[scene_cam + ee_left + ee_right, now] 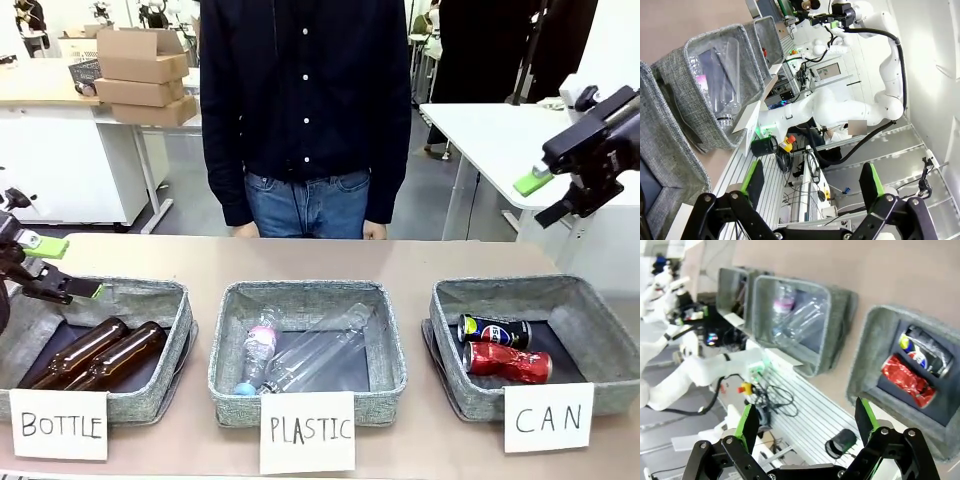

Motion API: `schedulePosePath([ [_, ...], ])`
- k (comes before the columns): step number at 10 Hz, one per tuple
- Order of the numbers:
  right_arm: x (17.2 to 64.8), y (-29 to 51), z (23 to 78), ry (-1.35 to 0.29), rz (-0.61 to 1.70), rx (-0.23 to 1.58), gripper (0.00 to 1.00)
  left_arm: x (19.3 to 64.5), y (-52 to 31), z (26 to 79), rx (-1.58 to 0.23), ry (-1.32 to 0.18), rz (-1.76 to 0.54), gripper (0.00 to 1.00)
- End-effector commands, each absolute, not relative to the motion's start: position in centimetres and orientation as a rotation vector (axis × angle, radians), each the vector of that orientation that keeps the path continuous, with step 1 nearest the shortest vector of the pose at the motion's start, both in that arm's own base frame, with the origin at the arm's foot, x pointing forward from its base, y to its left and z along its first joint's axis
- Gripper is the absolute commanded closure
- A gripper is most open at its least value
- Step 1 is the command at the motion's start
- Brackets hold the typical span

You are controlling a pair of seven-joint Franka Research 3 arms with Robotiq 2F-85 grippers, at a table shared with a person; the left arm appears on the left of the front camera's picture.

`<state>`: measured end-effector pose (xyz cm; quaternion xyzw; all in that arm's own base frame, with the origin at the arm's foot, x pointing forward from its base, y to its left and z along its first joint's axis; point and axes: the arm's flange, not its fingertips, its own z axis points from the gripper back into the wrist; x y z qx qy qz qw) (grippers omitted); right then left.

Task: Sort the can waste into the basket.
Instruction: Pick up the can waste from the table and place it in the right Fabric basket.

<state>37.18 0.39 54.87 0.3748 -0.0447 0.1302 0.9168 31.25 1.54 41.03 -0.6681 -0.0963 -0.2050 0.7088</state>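
Cans (503, 347) lying in CAN basket (590, 305), below right claw (548, 198) | both claws standing open, empty; left claw (62, 268) hovering over BOTTLE basket (150, 295) | judging sort finished: keeping claws raised, withdrawing clear of baskets.

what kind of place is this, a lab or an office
Most likely a robotics lab. White robot arms stand at other benches, three grey baskets signed BOTTLE, PLASTIC and CAN sit on the table, and cardboard boxes are stacked behind.
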Motion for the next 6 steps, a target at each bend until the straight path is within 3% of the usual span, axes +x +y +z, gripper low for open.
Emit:
schedulePosePath([
  [1,37.16,0.37,54.4,-0.117,0.282,0.743,0.0,31.04,1.72,41.31,-1.483,-0.208,-0.457,0.0],
  [6,37.16,0.37,54.4,-0.117,0.282,0.743,0.0,31.04,1.72,41.31,-1.483,-0.208,-0.457,0.0],
])
